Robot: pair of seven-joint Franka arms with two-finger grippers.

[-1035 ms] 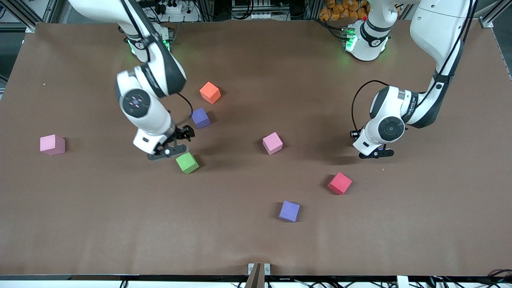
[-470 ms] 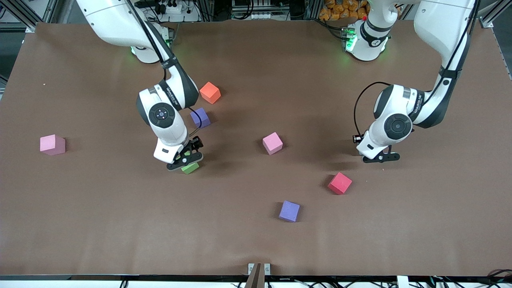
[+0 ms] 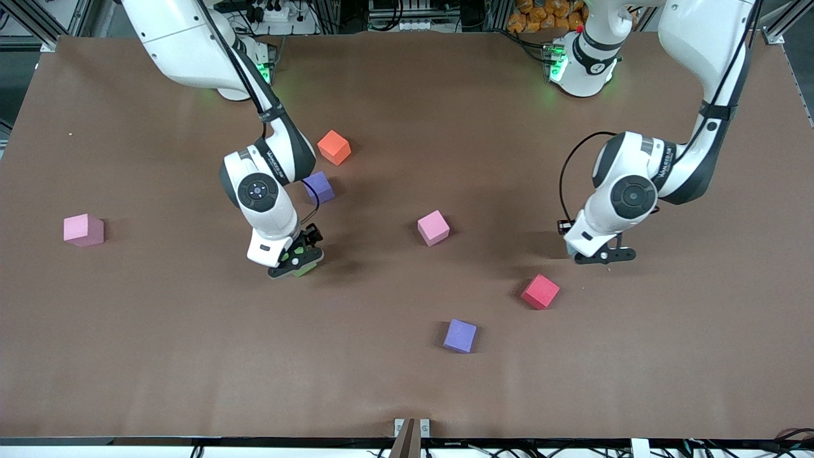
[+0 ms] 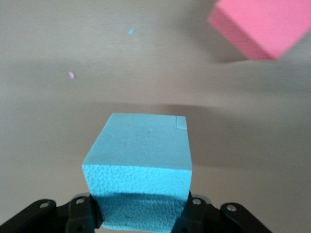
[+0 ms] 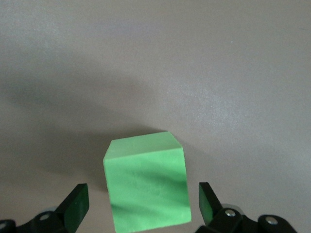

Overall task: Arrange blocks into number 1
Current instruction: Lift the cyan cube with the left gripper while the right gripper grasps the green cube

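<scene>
matte foam cubes: light blue block, green block.

White arms with dark joint bands, black pincers, looping black cables, green-lit bases.

Your brown table carries scattered cubes: the green cube (between the right gripper's fingers), red cube near the left gripper.

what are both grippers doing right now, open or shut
Left gripper: shut on the light blue block.
Right gripper: open, fingers either side of the green block, not gripping yet.
</scene>
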